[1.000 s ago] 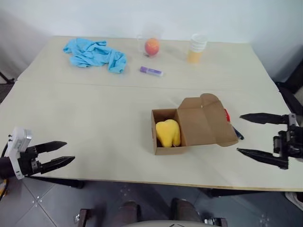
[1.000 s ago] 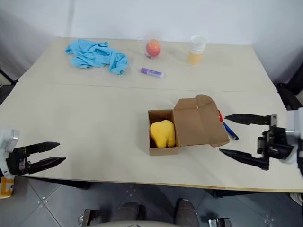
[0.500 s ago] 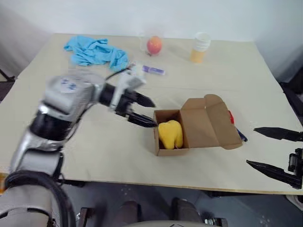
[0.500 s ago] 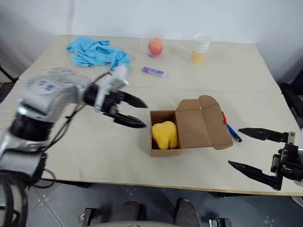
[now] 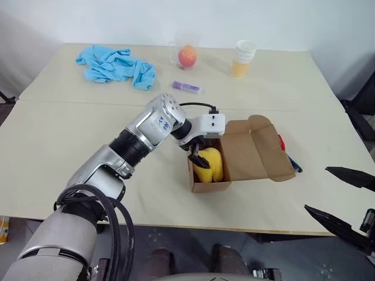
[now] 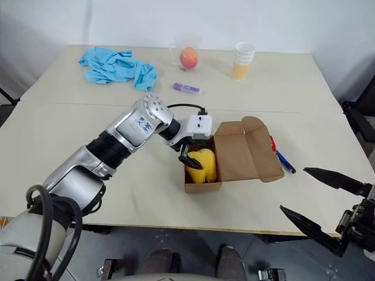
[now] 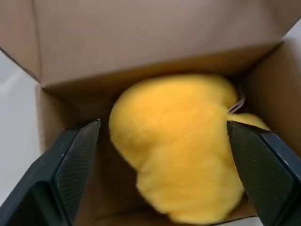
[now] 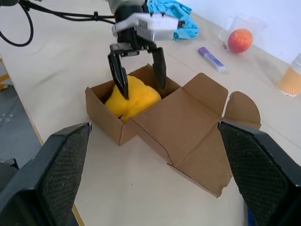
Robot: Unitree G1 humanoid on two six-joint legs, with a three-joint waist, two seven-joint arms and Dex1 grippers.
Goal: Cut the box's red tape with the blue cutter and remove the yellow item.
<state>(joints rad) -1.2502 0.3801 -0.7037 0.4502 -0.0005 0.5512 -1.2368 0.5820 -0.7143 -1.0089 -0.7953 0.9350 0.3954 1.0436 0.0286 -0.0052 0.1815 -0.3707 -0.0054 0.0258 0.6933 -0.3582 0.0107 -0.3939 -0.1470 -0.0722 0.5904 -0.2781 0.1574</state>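
Pale cream tabletop [image 5: 88, 134], backed by a plain white wall, carries all objects. Near the centre-right of the table sits the box [image 5: 243, 158], its brown cardboard lid folded open and lying flat toward the robot's right. The yellow item [image 5: 211, 166] rests inside the open compartment, against the near wall. The left gripper [image 5: 198, 153] reaches down into the box from the robot's left, fingers spread wide; one black finger stands on each side of the yellow item, level with its upper part, and the wrist view shows both fingertips [image 7: 80, 155] flanking the yellow lump with cardboard walls close behind. Whether the fingers touch the item cannot be told; nothing is clamped between them. A sliver of the red tape [image 5: 281, 142] shows at the far right edge of the opened lid, and the blue cutter [image 5: 293, 164] lies on the table just beside that edge, partly hidden by the flap. The right gripper [image 6: 322, 205] hangs off the near right corner of the table, well apart from the box, jaws wide and empty. Along the far side of the table lie a crumpled light-blue cloth [image 5: 114, 65], an orange-red ball [image 5: 187, 56] in a clear cup, a short purple tube [image 5: 186, 87] and a stack of paper cups [image 5: 242, 58].
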